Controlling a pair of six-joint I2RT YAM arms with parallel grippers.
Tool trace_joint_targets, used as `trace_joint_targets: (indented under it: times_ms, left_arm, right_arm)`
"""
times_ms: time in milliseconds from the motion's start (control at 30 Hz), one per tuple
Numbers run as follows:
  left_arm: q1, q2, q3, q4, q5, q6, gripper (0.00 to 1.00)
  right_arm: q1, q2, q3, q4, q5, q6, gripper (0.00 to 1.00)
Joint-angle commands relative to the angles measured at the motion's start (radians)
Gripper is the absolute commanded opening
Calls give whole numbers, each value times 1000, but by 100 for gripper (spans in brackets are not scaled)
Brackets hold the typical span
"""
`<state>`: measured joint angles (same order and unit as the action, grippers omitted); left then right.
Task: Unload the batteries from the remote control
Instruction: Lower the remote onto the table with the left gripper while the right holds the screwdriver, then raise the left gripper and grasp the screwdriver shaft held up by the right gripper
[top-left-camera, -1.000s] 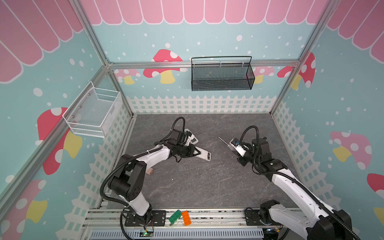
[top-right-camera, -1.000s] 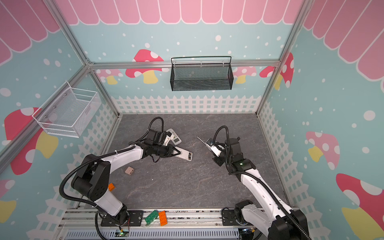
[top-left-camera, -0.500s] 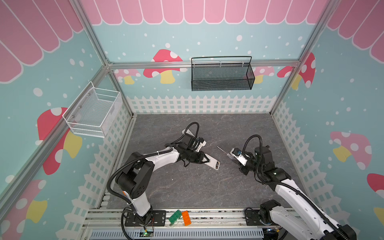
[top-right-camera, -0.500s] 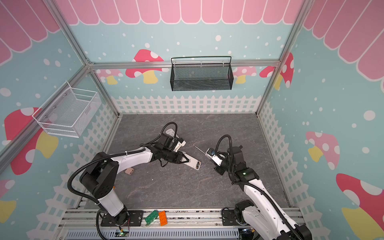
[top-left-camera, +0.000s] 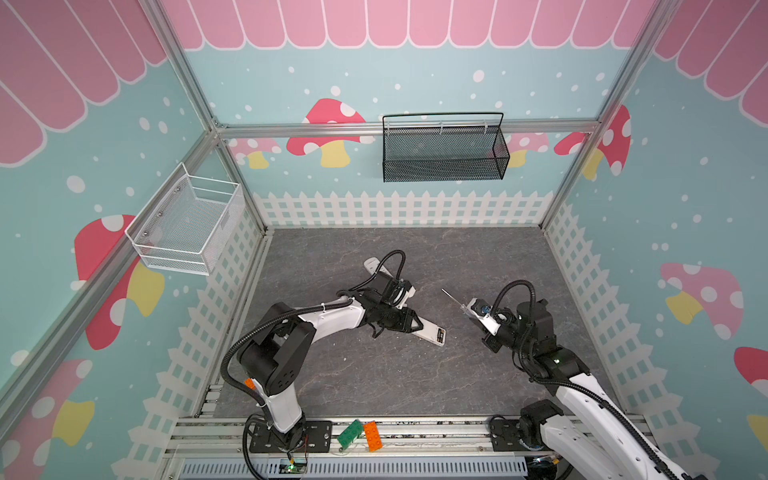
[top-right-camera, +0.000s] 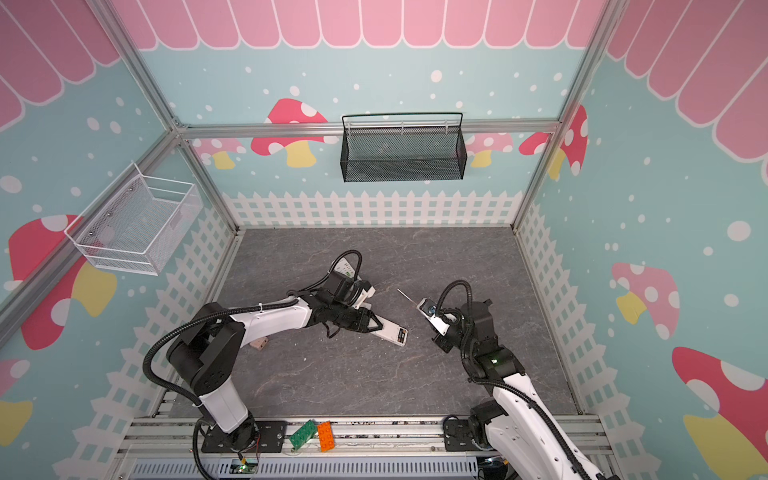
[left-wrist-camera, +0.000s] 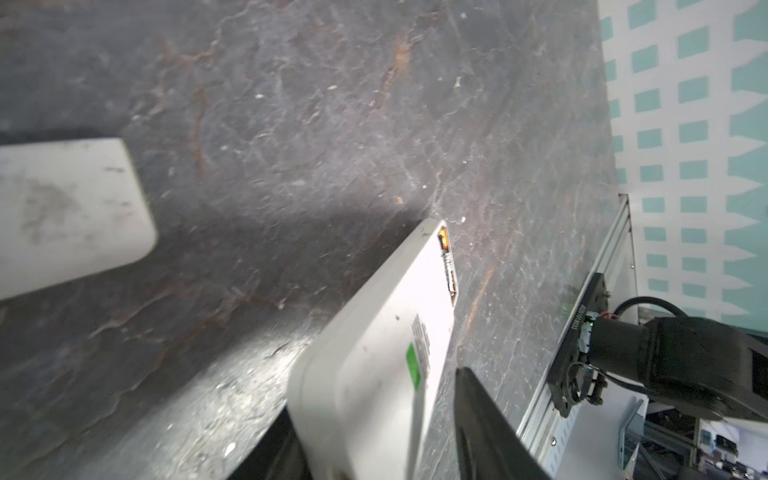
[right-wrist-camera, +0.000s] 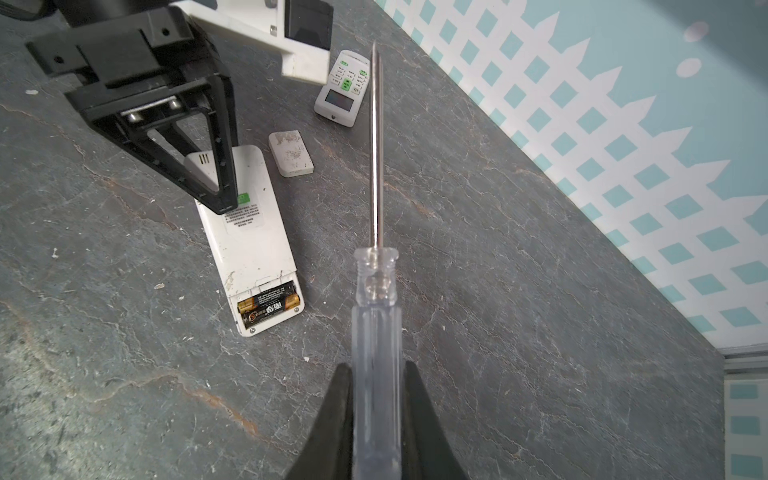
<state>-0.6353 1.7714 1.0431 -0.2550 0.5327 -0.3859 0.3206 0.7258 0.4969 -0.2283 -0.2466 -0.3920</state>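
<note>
Near the middle of the surface (right-wrist-camera: 498, 291) the remote (right-wrist-camera: 245, 241) lies back-up, its cover (right-wrist-camera: 291, 153) off and resting just beside it. Two batteries (right-wrist-camera: 268, 307) sit side by side in the open bay, at the end nearer our right arm. None is out yet, so we judge the opening done and the prying still to do. A second remote (right-wrist-camera: 343, 87) lies face-up further back.

Our left claw (left-wrist-camera: 374, 399) straddles the remote's other end, jaws apart, a gap showing on one side. Our right claw (right-wrist-camera: 377, 370) is clamped on the screwdriver (right-wrist-camera: 376, 332), its tip held clear of the remote.

Since a second ago, our left arm has brought the remote towards the front and right, and our right arm has drawn back towards the front.
</note>
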Motion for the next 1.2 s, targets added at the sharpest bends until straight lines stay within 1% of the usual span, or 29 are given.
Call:
trace_joint_targets:
  times_ms: [0, 100, 233, 300, 367, 433, 500, 567, 667, 733, 800, 833, 900, 933, 1000, 1067, 1100, 1167]
  left_arm:
    - [2, -2, -9, -25, -84, -9, 60]
    - [5, -18, -5, -40, -125, -1, 65]
    - [4, -65, -17, -57, -162, 18, 77]
    - [8, -96, -11, -69, -160, 59, 83]
    - [21, -115, 16, -105, -135, 93, 89]
    - [40, -134, 63, -151, -112, 139, 93]
    - [54, -155, 116, -195, -93, 216, 94]
    - [73, -161, 175, -248, -39, 283, 96]
    - [120, -165, 256, -310, 19, 306, 96]
    - [161, -169, 278, -308, 80, 271, 96]
    - [207, -173, 285, -280, 165, 207, 95]
    - [219, -173, 292, -272, 201, 176, 94]
    - [273, -169, 309, -232, 265, 97, 93]
    - [287, -166, 310, -200, 300, 52, 92]
    - [316, -156, 300, -94, 370, -67, 91]
    - [330, -144, 289, -8, 424, -164, 91]
    - [330, -140, 285, 9, 435, -186, 91]
    - [327, -135, 262, 55, 456, -227, 90]
  right_arm:
    - [3, -32, -27, 27, -5, -14, 0]
    - [3, -38, -35, 36, -10, -18, 0]
    - [3, -19, -28, 34, -43, -26, 0]
    - [3, -9, -32, 51, -58, -27, 0]
    - [3, 14, -18, 47, -78, -25, 0]
    - [3, 32, -8, 41, -114, -25, 0]
    - [3, 40, -12, 59, -155, -18, 0]
    - [3, 59, -12, 78, -190, -4, 0]
    - [3, 97, -3, 96, -229, 18, 0]
    - [3, 108, -10, 136, -228, 30, 0]
    - [7, 110, -17, 191, -177, 37, 0]
    - [16, 107, -18, 216, -122, 40, 0]
    - [48, 86, -27, 288, 25, 27, 0]
    - [58, 74, -36, 317, 66, -6, 0]
    - [83, 47, -66, 375, 133, -123, 0]
    - [102, 36, -73, 414, 201, -206, 0]
    - [107, 32, -71, 428, 230, -236, 0]
    - [114, 24, -70, 451, 272, -335, 0]
